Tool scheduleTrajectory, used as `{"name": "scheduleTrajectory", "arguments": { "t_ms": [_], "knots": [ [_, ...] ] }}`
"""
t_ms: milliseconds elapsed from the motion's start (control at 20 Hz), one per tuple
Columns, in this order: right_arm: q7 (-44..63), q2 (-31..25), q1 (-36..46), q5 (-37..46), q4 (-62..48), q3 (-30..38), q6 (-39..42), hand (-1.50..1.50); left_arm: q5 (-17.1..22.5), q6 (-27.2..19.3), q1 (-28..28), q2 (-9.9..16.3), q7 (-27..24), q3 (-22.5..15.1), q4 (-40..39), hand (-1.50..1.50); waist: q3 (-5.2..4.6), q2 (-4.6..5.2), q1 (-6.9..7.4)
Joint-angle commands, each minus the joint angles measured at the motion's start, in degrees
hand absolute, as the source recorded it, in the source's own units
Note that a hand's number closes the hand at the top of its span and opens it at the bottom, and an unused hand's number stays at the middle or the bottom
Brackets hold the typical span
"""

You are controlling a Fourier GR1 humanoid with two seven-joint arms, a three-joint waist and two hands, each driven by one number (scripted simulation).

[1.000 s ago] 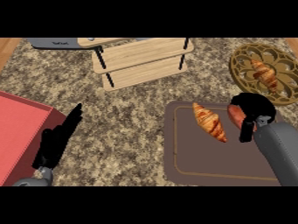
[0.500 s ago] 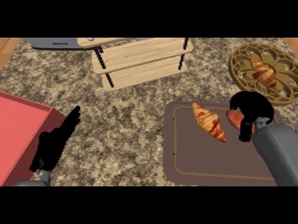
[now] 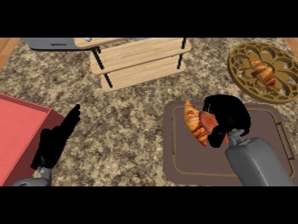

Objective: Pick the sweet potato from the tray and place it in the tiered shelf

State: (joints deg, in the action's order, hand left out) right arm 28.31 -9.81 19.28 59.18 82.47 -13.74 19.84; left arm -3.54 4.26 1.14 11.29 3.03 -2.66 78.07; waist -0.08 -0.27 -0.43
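Observation:
The sweet potato (image 3: 209, 119), reddish orange, shows over the brown tray (image 3: 183, 164) at the right. My right hand (image 3: 227, 114) is curled round it from the right and hides most of it. A croissant (image 3: 193, 122) lies against its left side on the tray. The tiered shelf (image 3: 138, 61), light wood with black posts, stands at the back centre, well apart from the right hand. My left hand (image 3: 56, 139) rests open at the lower left, fingers straight and pointing away.
A red box (image 3: 9, 135) fills the left edge beside the left hand. A round carved wooden plate (image 3: 286, 85) with a second croissant (image 3: 262, 73) sits at the back right. A grey toaster (image 3: 53, 42) stands at the back left.
My right hand has moved left across the tray and closed over the sweet potato. The croissant now sits a little further left. The left hand has not moved.

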Motion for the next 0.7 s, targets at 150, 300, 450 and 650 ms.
{"name": "scheduleTrajectory", "arguments": {
  "t_ms": [150,300,450,650],
  "knots": [
    [11.01,3.81,2.14,0.88,19.42,-0.51,6.08,1.50,-0.60,0.42,-0.38,-0.17,-0.73,-0.07,0.33,0.00,0.03,-0.03,-0.06],
    [12.23,1.86,2.93,1.76,27.77,0.38,7.48,1.50,-0.69,-0.24,-3.47,-0.85,-0.40,-0.52,2.09,0.00,0.04,-0.19,-0.14],
    [14.39,7.03,8.62,0.62,29.65,2.99,3.46,1.50,0.29,1.26,0.49,0.58,2.42,0.53,2.61,0.00,0.07,0.00,0.24],
    [16.11,7.68,15.73,-2.93,30.86,9.62,4.50,1.50,-0.84,0.91,-0.49,0.12,-4.33,1.13,-2.66,0.00,0.03,0.25,0.42]
  ]
}}
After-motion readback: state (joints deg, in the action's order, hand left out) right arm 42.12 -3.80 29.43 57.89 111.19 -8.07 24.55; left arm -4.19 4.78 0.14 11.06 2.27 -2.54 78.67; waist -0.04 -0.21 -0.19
